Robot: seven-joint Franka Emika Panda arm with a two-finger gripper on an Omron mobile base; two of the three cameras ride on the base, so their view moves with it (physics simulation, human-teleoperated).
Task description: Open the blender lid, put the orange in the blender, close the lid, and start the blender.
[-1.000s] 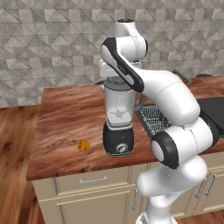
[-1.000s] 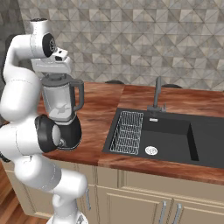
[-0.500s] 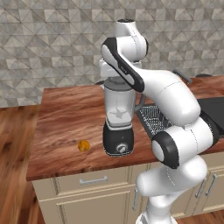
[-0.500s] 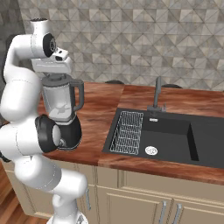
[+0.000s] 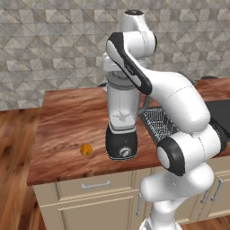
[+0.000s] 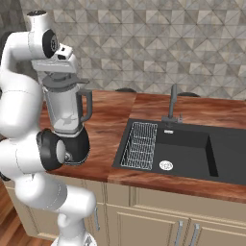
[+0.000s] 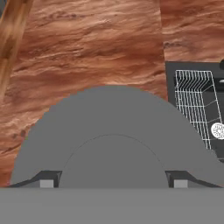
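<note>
Grey and round, the blender lid (image 7: 112,131) hangs just above the blender (image 5: 122,117), right under my gripper (image 7: 113,180); my fingertips (image 7: 49,179) spread wide, gripping its raised centre knob from both sides. On the wooden counter (image 5: 67,121), the orange (image 5: 86,149) lies near the black base's left; the sink (image 6: 187,151) is well apart.

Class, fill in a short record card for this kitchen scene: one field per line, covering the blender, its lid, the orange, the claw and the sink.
blender: upright on the wooden counter, left of the sink
blender lid: held in the claw, just above the jar
orange: on the counter, apart from the blender's base
claw: directly over the lid, a fingertip either side of its raised centre knob
sink: black, with a wire rack at its left end
</note>
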